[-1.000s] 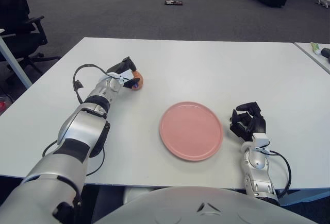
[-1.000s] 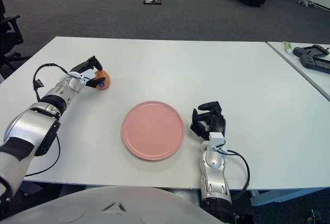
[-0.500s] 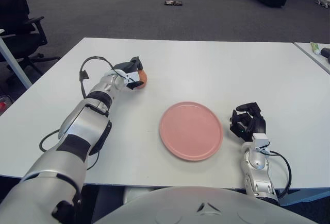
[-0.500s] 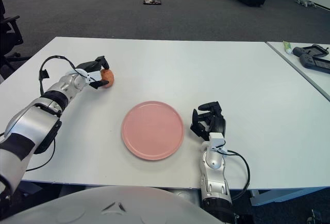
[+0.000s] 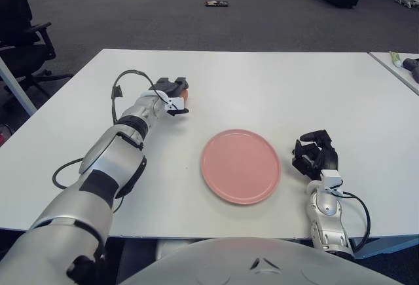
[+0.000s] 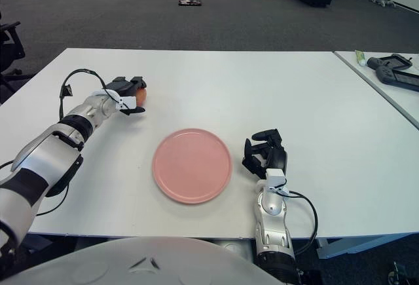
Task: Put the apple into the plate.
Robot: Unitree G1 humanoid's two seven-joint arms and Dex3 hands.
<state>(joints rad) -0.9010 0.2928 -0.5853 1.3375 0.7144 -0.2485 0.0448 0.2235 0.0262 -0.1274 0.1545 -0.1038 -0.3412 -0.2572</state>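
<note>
A small orange-red apple (image 5: 184, 93) is on the white table at the left, mostly hidden by the dark fingers of my left hand (image 5: 175, 95), which is opening. In the right eye view the same apple (image 6: 141, 93) peeks out past the left hand (image 6: 131, 95). A round pink plate (image 5: 241, 166) lies flat at the table's middle, to the right of and nearer than the apple, with nothing on it. My right hand (image 5: 315, 156) shows just right of the plate, fingers curled and holding nothing.
The white table (image 5: 275, 82) stretches wide behind the plate. A second table (image 6: 386, 75) at the far right carries a black device and a small tube. A black office chair (image 5: 19, 29) stands at the far left on the grey floor.
My left hand has moved the apple to the right, away from where it was a second ago. The right hand and the plate have kept their places.
</note>
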